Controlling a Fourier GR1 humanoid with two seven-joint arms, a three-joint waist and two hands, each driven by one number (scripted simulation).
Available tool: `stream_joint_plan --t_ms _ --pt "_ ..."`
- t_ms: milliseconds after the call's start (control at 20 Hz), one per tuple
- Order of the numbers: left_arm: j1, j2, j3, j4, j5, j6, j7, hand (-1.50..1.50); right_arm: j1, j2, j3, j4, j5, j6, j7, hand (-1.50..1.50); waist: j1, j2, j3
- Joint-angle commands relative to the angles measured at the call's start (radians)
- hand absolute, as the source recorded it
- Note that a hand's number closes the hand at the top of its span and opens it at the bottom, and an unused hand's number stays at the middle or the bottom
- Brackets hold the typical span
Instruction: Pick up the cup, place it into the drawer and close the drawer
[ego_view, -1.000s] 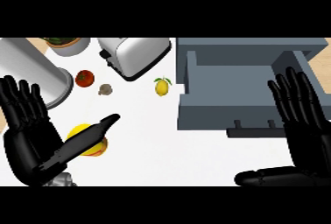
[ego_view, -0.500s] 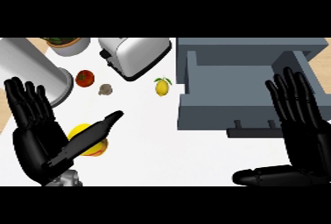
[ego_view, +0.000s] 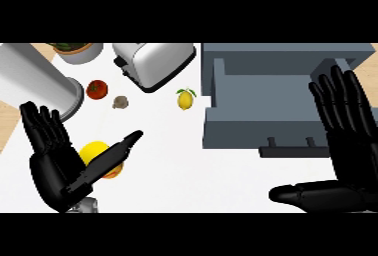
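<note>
The yellow cup (ego_view: 100, 156) is seen on the white desk (ego_view: 184, 170), partly hidden behind the open left robot hand (ego_view: 59, 167). The right robot hand (ego_view: 347, 150) is held open beside the open grey drawer (ego_view: 258, 125). A lemon (ego_view: 184, 99) is shown near the toaster (ego_view: 155, 62).

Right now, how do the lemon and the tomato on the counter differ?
The lemon is yellow and elongated; the tomato is red and rounder. The lemon lies beside the open drawer, below the toaster; the tomato sits further left, next to the big metal cylinder. Both are small and rest untouched on the white counter.
</note>
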Motion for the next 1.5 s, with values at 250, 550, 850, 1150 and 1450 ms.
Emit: stream_joint_plan --t_ms 250,550,850,1150,1450 --pt "0.167 0.0 0.025 0.042 0.174 0.0 -0.169 -1.5 0.022 -0.027 -0.059 0.043 -0.045 0.047 -0.051 -1.5 0.002 0.0 0.0" --pt "0.21 0.0 0.087 0.085 0.251 -0.041 -0.251 -1.5 -0.044 -0.032 -0.07 0.05 -0.046 0.024 0.001 -1.5 0.003 0.0 0.0" --pt "0.138 0.0 0.06 0.275 0.37 -0.004 -0.407 -1.5 0.022 -0.002 -0.013 0.007 -0.014 0.031 -0.029 -1.5 0.0 0.0 0.0" --pt "0.247 0.0 0.159 0.325 0.474 -0.165 -0.523 -1.5 -0.024 -0.025 -0.048 0.001 -0.036 0.022 0.033 -1.5 0.003 0.0 0.0" --pt "0.189 0.0 0.173 0.492 0.592 -0.2 -0.685 -1.5 0.007 -0.008 -0.019 -0.039 -0.035 0.025 0.039 -1.5 0.001 0.0 0.0"
